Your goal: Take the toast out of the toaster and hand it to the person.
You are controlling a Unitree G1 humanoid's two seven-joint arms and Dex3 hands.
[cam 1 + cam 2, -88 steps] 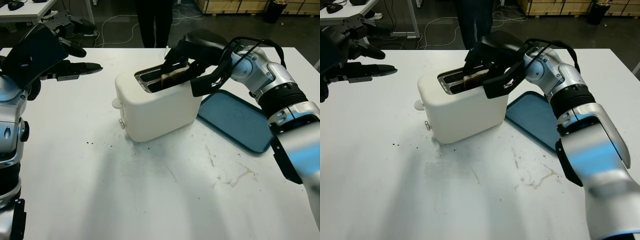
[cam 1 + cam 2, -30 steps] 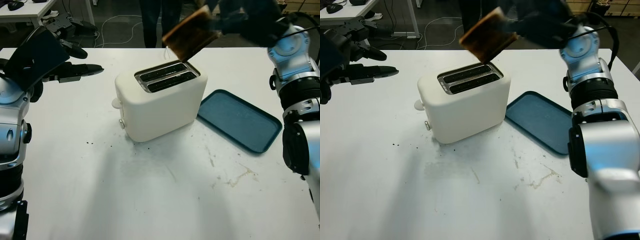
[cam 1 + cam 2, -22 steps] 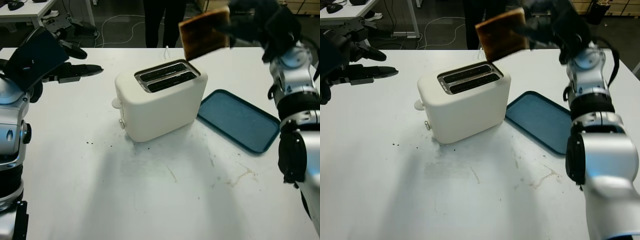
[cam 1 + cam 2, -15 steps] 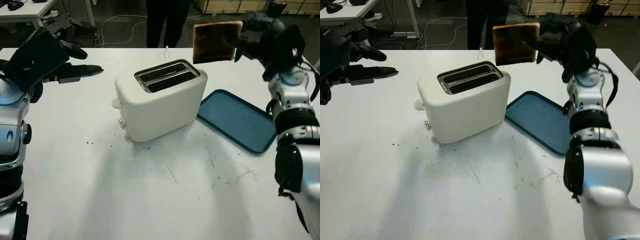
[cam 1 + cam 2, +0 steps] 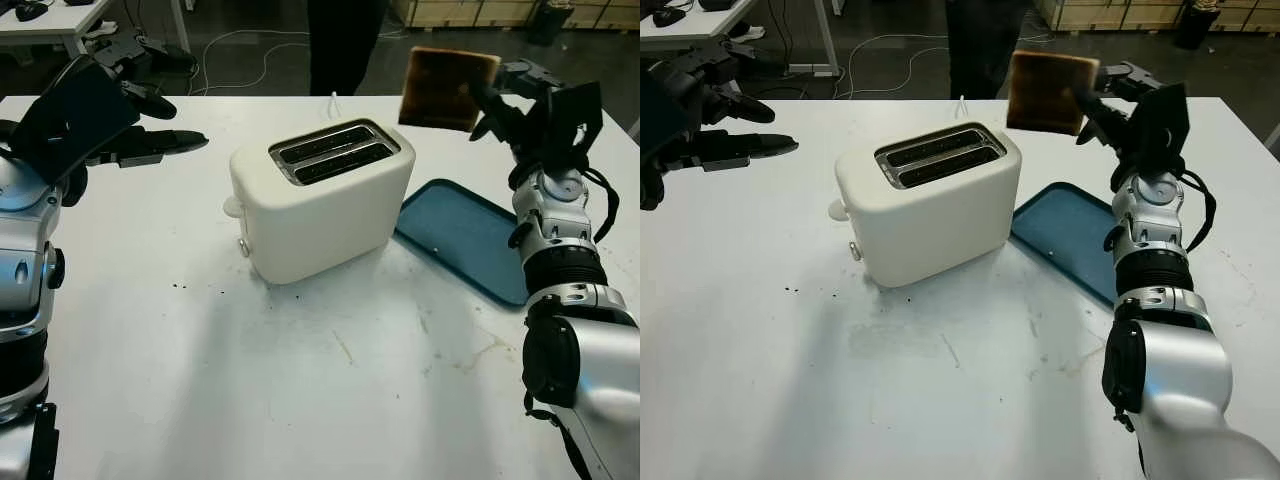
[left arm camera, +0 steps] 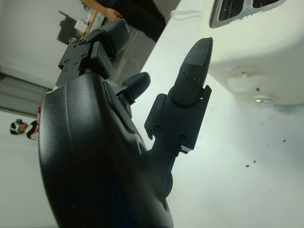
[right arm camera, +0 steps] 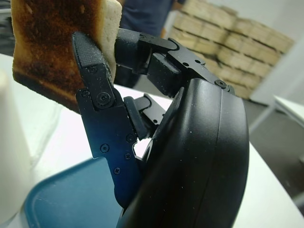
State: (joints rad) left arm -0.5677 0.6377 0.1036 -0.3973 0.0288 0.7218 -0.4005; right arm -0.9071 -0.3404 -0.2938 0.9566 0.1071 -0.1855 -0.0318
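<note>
The toaster point(image 5: 320, 205) has a smooth cream plastic shell with a soft sheen and metal-rimmed slots; the toast point(image 5: 447, 88) looks rough, dry and charred brown; the tray point(image 5: 470, 238) is matt blue plastic; the table point(image 5: 330, 380) is smooth white, scuffed; the right hand point(image 7: 142, 118) is matt black plastic.

White table, blue tray, crumbs, background clutter

The blue tray point(image 5: 470, 238) lies right of centre on the white table point(image 5: 330, 390); dark crumbs point(image 5: 180, 287) lower left; stacked boxes point(image 5: 470, 12) upper right; floor cables point(image 5: 235, 50) top centre.
</note>
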